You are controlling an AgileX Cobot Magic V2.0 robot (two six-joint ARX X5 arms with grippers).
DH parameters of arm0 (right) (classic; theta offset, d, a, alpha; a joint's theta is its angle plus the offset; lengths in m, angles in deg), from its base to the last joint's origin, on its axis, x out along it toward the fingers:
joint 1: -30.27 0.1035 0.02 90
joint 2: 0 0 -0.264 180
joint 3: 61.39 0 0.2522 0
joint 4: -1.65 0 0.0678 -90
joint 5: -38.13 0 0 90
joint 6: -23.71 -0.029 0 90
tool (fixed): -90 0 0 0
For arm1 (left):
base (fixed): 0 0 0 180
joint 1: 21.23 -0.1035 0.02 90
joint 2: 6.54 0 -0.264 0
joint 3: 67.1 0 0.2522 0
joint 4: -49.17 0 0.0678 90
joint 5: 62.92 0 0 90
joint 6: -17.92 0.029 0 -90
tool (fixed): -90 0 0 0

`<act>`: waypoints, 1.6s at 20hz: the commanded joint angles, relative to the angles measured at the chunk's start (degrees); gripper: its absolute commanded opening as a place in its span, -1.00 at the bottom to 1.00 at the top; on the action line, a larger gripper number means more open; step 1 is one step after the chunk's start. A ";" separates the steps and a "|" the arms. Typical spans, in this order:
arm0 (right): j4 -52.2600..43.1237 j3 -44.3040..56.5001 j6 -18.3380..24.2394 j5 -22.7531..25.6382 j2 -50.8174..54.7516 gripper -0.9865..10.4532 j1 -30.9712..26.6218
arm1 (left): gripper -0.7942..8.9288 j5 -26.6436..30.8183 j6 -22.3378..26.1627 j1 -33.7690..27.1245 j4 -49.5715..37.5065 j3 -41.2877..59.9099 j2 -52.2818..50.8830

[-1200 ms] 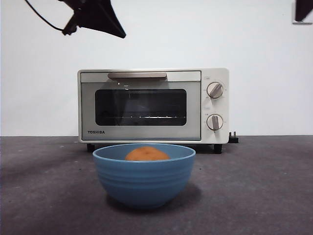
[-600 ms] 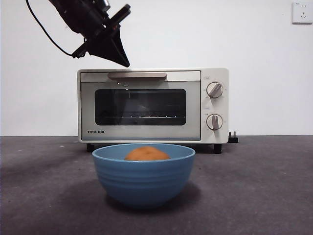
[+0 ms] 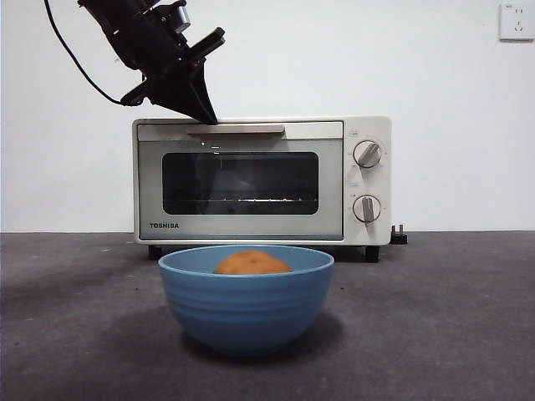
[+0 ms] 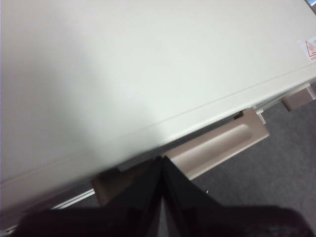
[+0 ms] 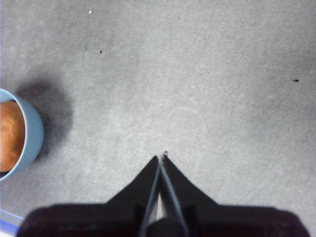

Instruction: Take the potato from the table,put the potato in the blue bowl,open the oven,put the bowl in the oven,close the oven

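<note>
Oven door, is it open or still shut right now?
Shut. The oven door sits flush in its frame, its handle level along the top. The left gripper is at the handle's left end, jaws together.

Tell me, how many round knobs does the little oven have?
2. Both sit on the oven's panel, at the side of the dark glass door: the upper knob near the top, the lower knob straight below it. No others show, though the oven's back and sides are hidden.
</note>
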 commanded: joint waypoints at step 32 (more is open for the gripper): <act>15.74 0.35 -10.80 0.61 25.70 -0.85 0.04 | -0.85 14.10 -6.23 6.01 -19.34 44.48 -18.58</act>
